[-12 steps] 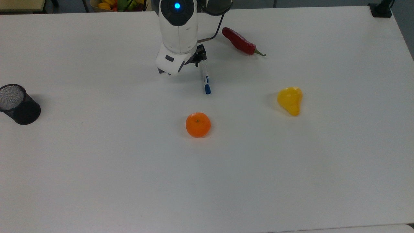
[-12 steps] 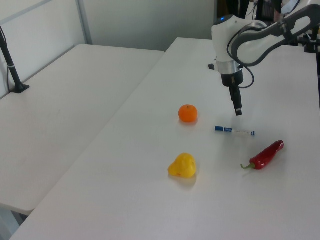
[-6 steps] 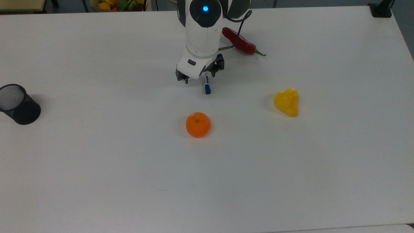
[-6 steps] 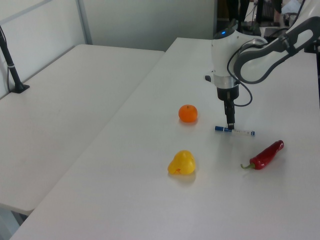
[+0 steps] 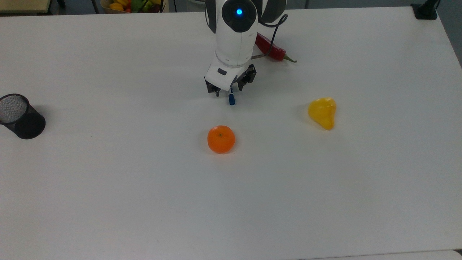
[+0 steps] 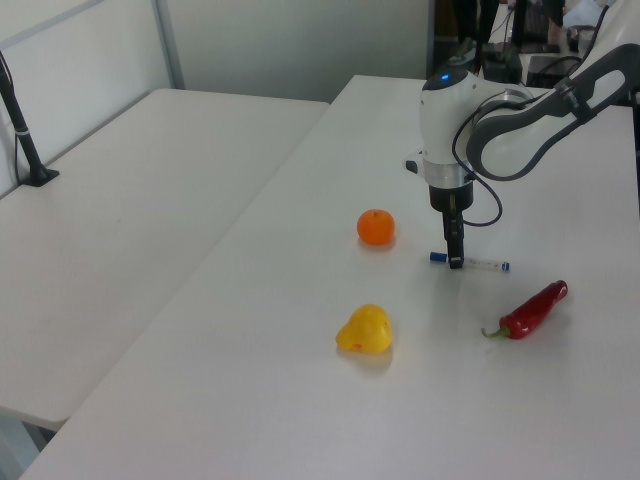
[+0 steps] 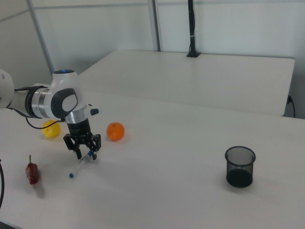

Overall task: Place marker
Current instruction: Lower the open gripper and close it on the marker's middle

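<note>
**A:** How would you have expected the marker [image 5: 231, 98] to handle?

**B:** Light, stiff and smooth, I judged; likely to roll. You'd have pinched its white barrel near the blue cap.

**A:** Where did it lie?

**B:** Flat on the white surface [image 5: 108, 180], between the orange [image 5: 221, 139] and the red chilli [image 5: 270, 48]. Your hand [image 5: 231, 87] was spread, fingers straddling the barrel near the blue cap.

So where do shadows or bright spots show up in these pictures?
In the top view, the mesh cup throws a soft shadow toward the top view's right, and a blue light glows on the arm. In the left view, the yellow fruit has a faint shadow beneath it.
</note>
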Tool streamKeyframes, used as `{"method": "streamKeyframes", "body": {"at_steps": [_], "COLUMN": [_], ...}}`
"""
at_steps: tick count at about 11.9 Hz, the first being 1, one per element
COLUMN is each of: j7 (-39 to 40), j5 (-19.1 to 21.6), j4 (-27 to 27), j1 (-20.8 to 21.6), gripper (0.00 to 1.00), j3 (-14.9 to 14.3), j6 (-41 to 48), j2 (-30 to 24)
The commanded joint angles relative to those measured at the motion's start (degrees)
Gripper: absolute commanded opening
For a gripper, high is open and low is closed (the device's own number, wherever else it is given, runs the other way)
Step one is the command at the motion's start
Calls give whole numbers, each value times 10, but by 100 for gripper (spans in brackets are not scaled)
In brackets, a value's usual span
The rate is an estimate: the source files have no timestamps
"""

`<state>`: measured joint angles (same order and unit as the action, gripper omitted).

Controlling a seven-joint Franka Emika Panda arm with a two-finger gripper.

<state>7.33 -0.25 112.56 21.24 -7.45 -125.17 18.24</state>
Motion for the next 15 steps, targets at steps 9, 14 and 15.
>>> {"method": "streamKeyframes", "body": {"at_steps": [9,14,15], "j7": [-15,-12,-9], "j5": [-1,3,9], "j4": [-9,-72,-93], "j1": [5,-32,-37], "gripper": [0,0,0], "j3": [-5,-5,-5], "j6": [-3,97,119], "j2": [-6,-44,-44]}}
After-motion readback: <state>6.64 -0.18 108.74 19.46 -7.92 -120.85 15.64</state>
